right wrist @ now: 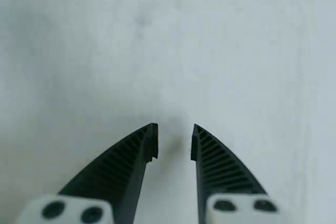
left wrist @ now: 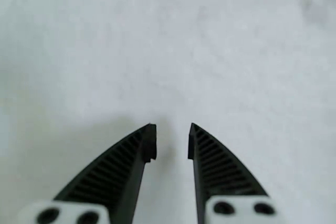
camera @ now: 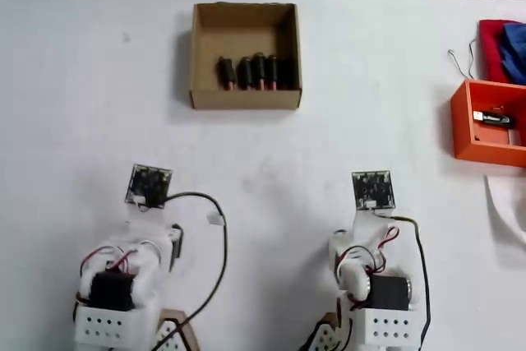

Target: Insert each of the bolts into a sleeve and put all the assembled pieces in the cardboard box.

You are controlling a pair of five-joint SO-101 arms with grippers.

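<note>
One white table [camera: 66, 80] spans the high view. One cardboard box [camera: 245, 99] sits at upper centre. Two arms are folded at the bottom edge. The left gripper [left wrist: 171, 140] and right gripper [right wrist: 174, 141] each stand slightly parted, gripping nothing. Four assembled pieces [camera: 246, 72], as far as I can count, lie side by side inside the box. The task looks complete, so I judge no next move is needed.

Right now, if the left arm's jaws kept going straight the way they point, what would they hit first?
Probably the bare white table: the left arm's jaws stand slightly apart, aimed at it, with nothing between. How far off it lies is unclear.
</note>
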